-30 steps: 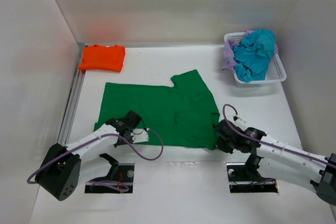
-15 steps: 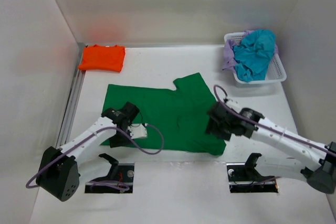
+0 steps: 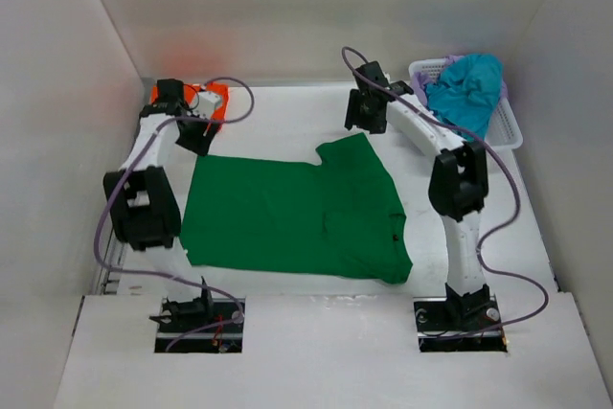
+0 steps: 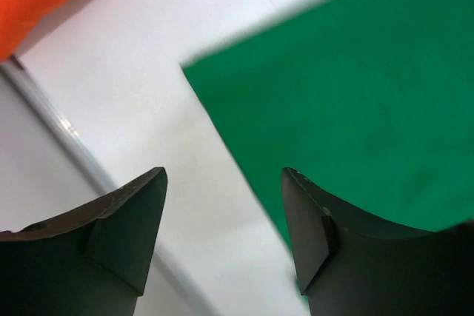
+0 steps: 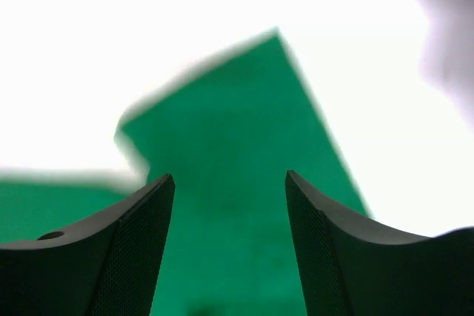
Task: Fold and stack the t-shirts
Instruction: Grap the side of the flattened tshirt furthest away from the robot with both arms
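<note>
I am watching the dark green cloth t-shirt (image 3: 287,217) lying folded in half lengthwise in the middle of the white desk (image 3: 287,122), with one sleeve pointing far right. My left gripper (image 4: 222,175) is hovering over its far left corner, jaws apart and holding nothing, beside the folded bright orange t-shirt (image 3: 218,101). My right gripper (image 5: 228,177) is hanging above the far sleeve, also apart and empty. The teal t-shirt (image 3: 469,88) and lavender t-shirt (image 3: 420,93) are sitting crumpled in the white plastic lattice basket (image 3: 508,131) at far right.
</note>
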{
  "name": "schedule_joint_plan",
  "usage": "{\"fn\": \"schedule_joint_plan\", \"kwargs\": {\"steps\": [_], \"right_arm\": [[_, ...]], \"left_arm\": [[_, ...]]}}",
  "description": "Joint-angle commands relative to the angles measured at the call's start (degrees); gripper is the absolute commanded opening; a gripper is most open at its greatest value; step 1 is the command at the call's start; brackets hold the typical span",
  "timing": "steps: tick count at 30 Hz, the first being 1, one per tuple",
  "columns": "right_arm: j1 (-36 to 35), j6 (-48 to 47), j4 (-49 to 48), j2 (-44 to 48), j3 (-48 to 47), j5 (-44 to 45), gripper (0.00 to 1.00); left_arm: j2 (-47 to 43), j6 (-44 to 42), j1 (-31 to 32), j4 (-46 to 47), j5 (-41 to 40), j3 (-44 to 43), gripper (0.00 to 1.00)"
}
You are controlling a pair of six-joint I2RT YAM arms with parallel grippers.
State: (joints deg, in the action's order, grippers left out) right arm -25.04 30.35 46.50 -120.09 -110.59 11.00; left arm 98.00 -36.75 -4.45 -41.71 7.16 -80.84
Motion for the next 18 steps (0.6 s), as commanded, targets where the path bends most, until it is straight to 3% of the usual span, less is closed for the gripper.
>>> {"fn": "schedule_joint_plan", "kwargs": {"steps": [1,4,7,12,15,18], "right_arm": [[2.66,-5.83,0.87,-8.29,-11.55,-1.34,0.67],[3.99,-5.65,4.90,-18.30,-22.36,-0.81,0.69],[4.08,-4.60,9.56,-25.35,-30.11,-1.34,0.68],[3.81,-3.89,13.09,-28.36,-30.57,-4.15,0.64],[3.81,-3.81,13.79,-27.91,-30.13,-5.38,0.50],[3.81,-3.89,13.79,-26.95,-27.85,-6.26,0.18]], "left_arm": [[9.55,17.38,-4.64,3.56,8.13,-9.93,0.60],[15.19,23.38,-7.11,6.28,8.75,-14.34,0.60],[18.89,24.18,-7.64,7.35,8.31,-16.10,0.61],[24.69,22.61,-6.68,5.68,4.71,-17.60,0.61],[26.19,22.34,-6.06,5.85,4.79,-17.42,0.61],[26.72,22.69,-6.06,6.29,5.06,-17.34,0.61]]}}
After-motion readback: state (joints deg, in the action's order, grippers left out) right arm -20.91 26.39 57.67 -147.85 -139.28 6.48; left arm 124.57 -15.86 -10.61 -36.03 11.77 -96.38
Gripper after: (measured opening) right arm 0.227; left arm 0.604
